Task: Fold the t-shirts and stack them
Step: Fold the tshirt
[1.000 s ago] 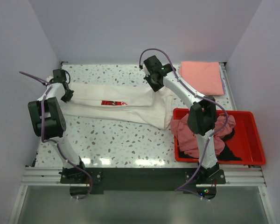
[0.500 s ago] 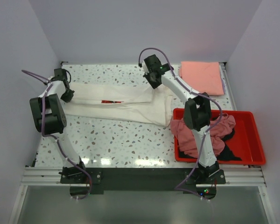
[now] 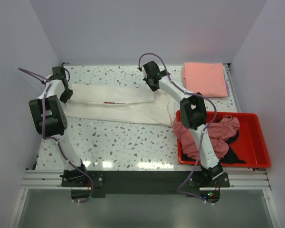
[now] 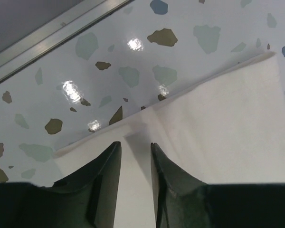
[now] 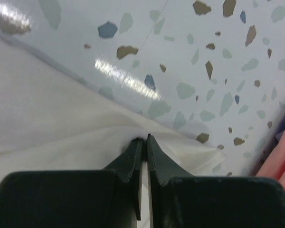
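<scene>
The white t-shirt (image 3: 123, 111) lies stretched across the back of the table, folded lengthwise, with only a sliver of its red print (image 3: 113, 102) showing. My left gripper (image 3: 65, 95) is at its left end. In the left wrist view the left gripper (image 4: 134, 145) has its fingers a little apart over the flat white cloth (image 4: 218, 123), not pinching it. My right gripper (image 3: 151, 84) is at the shirt's back edge near its right end. In the right wrist view the right gripper (image 5: 145, 137) is shut on a fold of the white cloth (image 5: 47, 104).
A folded salmon-pink t-shirt (image 3: 206, 78) lies at the back right and shows in the right wrist view (image 5: 282, 156). The red bin (image 3: 256, 164) at the right holds a dusty-pink shirt (image 3: 192, 137) draped over its left rim and a black one (image 3: 232, 154). The back wall is close behind both grippers.
The right gripper came down with the white shirt's edge, while the left barely moved. The red print, plainly visible before, is now almost covered.
</scene>
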Controlling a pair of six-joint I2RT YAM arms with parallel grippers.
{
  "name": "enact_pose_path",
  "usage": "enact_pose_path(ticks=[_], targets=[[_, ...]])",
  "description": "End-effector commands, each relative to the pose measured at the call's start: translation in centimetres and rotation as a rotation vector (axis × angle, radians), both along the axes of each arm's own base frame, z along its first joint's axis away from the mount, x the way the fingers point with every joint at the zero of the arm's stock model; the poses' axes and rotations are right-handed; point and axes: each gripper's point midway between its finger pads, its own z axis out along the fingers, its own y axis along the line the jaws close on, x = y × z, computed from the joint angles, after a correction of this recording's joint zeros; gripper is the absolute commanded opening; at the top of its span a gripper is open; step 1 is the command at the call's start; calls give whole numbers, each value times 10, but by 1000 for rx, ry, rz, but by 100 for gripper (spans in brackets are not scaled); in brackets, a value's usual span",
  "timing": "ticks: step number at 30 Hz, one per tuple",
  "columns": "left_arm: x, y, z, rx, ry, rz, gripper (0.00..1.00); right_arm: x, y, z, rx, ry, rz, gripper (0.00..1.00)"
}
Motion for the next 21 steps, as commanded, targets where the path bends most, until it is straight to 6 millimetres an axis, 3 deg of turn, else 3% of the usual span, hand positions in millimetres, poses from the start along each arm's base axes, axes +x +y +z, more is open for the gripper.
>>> enact_pose_path(ticks=[1, 2, 3, 5, 8, 10, 11, 12, 14, 17, 18, 19, 21], targets=[[10, 25, 27, 49, -52, 47, 39, 39, -2, 27, 35, -224, -112, 7], [12, 27, 28, 47, -56, 49, 56, 42, 0, 28, 47, -243, -119, 10], [17, 30, 37, 55, -71, 52, 64, 45, 1, 20, 51, -242, -130, 13], [17, 29, 42, 52, -67, 51, 81, 51, 7, 26, 86, -260, -143, 24], [17, 23, 47, 31, -89, 35, 100, 56, 15, 29, 139, -274, -147, 23], [19, 20, 55, 25, -132, 25, 100, 57, 23, 34, 194, -286, -137, 23], [15, 13, 47, 2, -125, 7, 100, 56, 31, 36, 225, -275, -107, 26], [15, 11, 47, -3, -135, 0, 100, 56, 33, 37, 239, -275, -107, 39], [10, 3, 43, -11, -128, -19, 100, 55, 34, 43, 254, -274, -117, 44], [8, -10, 37, -23, -120, -48, 100, 53, 34, 54, 283, -274, -129, 64], [9, -13, 35, -27, -121, -55, 100, 50, 40, 55, 310, -261, -114, 89], [8, -15, 34, -33, -116, -58, 100, 48, 41, 56, 320, -254, -111, 99], [7, -19, 30, -44, -112, -73, 100, 43, 44, 61, 344, -236, -106, 99]])
